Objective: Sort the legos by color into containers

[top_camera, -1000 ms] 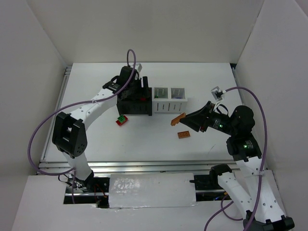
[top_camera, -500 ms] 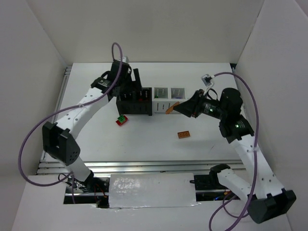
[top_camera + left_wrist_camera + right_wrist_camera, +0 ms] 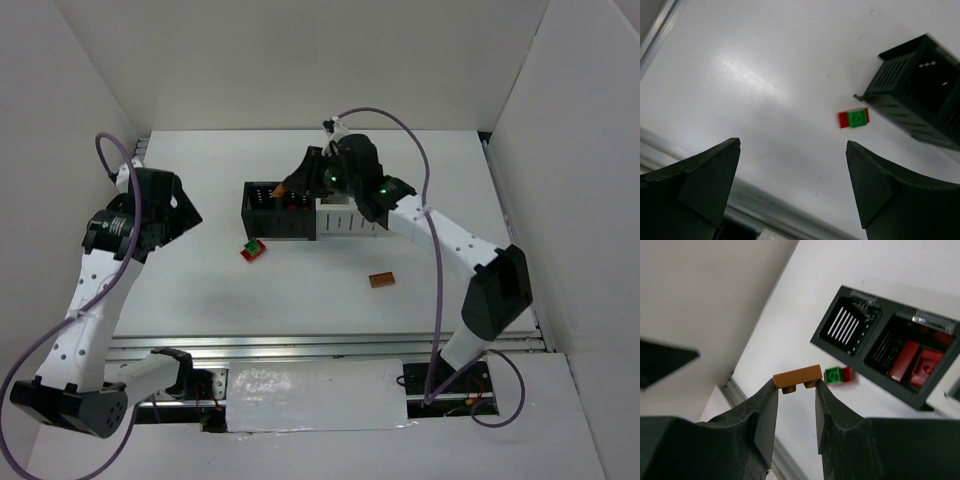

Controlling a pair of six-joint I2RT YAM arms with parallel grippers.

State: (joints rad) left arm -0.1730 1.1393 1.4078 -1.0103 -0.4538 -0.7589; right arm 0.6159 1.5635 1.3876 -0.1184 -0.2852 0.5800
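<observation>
White-walled enclosure, white desk.

Top view:
- The right gripper reaches across to the black bins, clamped on an orange brick over the leftmost bin's far edge.
- White bins join on the right.
- The left gripper hangs well off to the left. It is the nearer one to the red-and-green brick on the desk.
- A second orange brick lies apart, toward the right arm's side.

Left wrist view:
- The left gripper has its jaws wide, with nothing between them.
- The red-and-green brick lies ahead and to the right, near a black bin's corner.

Right wrist view:
- The right gripper pinches the orange brick, whose long axis spans the jaws.
- The leftmost bin lies ahead and to the right and looks empty.
- Its neighbour holds red bricks, barely readable from above.
- The release likely hinges on clearing the red bin.
</observation>
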